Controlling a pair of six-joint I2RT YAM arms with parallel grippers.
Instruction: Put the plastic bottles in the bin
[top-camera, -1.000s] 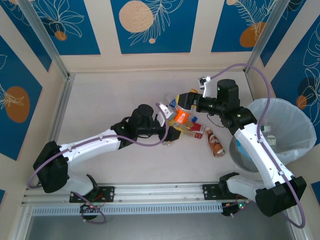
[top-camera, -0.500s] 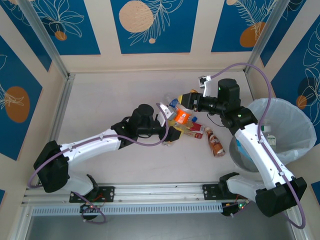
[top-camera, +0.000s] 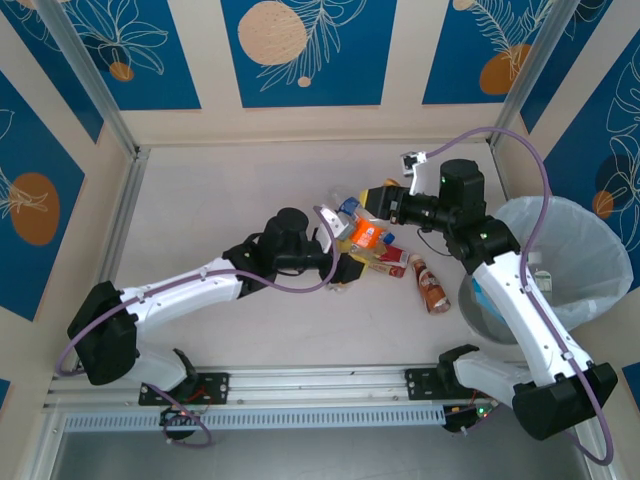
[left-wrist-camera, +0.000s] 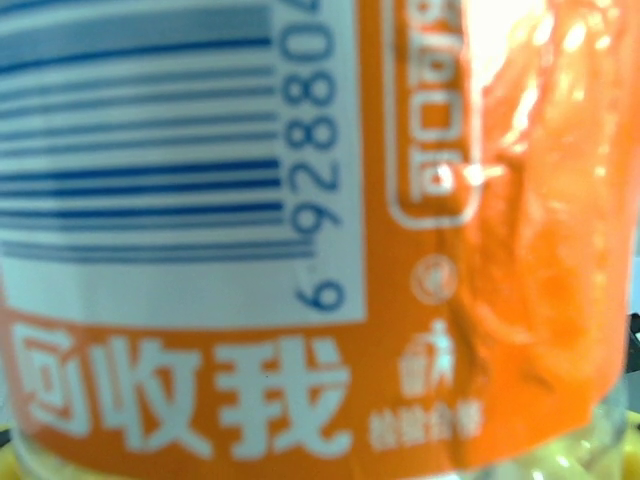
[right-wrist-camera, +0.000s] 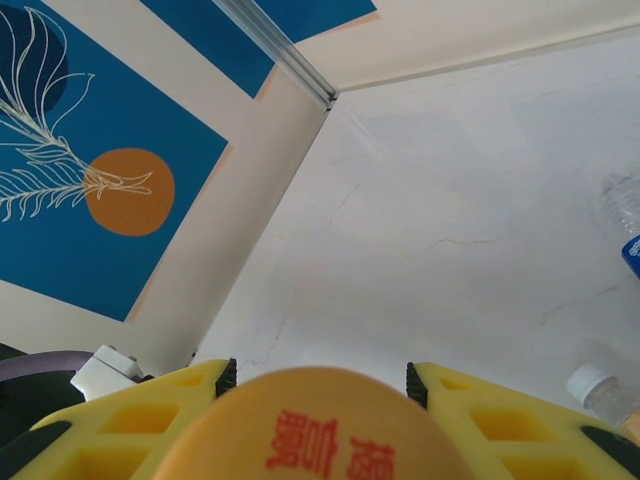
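Here, left of the bin, crumpled clear bottles lie heaped amid bare table well off the walls, the right claw clenched on an orange-capped bottle, the left claw, against an orange label, in a state I cannot tell.

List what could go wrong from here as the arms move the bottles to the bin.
1. The right gripper seems to pinch a bottle just below its orange cap, so the bottle could swing or slip free before it reaches the bin.
2. The left gripper sits tight against the orange-labelled bottle, close to the right gripper, so the two arms might tug at one bottle or bump each other.
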